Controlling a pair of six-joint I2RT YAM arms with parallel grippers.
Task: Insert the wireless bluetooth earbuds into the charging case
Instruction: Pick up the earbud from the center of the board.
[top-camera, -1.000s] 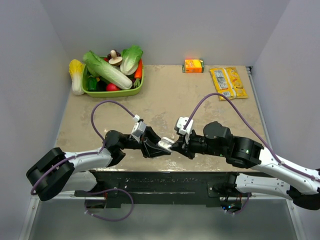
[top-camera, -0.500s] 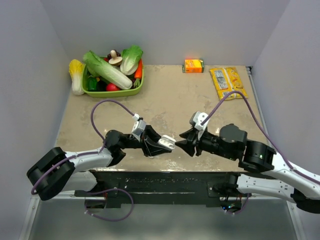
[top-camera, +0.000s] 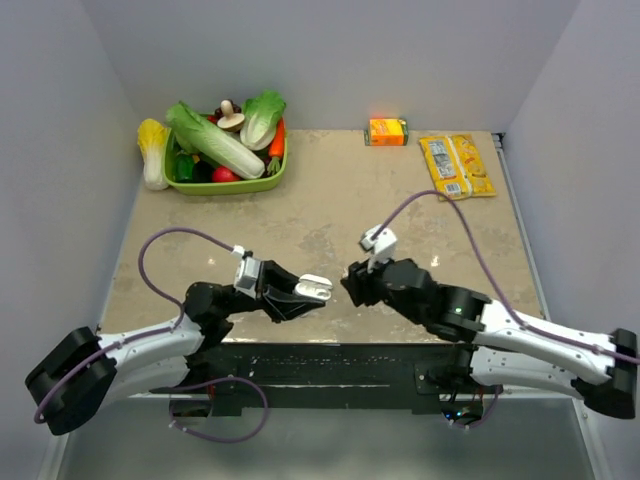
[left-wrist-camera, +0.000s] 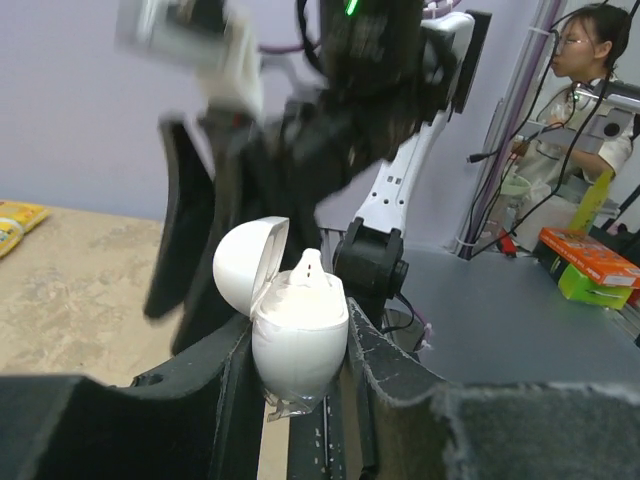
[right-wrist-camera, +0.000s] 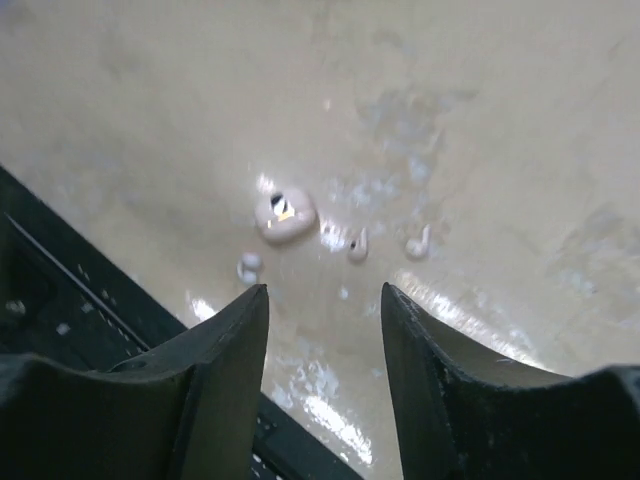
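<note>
Top view: lighting is even and diffuse from above, shadows are soft and the picture is sharp except for the moving right arm, which is blurred. Left wrist view: the charging case (left-wrist-camera: 298, 335) is in focus, the right arm (left-wrist-camera: 340, 110) behind it is smeared by motion blur, and the background is soft. Right wrist view: slightly soft overall, with bright glare patches on the glossy bench (right-wrist-camera: 480, 120).

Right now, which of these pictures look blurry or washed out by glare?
Left wrist view: the charging case is sharp, the right arm behind it smeared with blur. Right wrist view: soft throughout, earbuds fuzzy, bright glare patches on the table. Top external view: evenly lit, crisp except for the blurred right arm.
</note>
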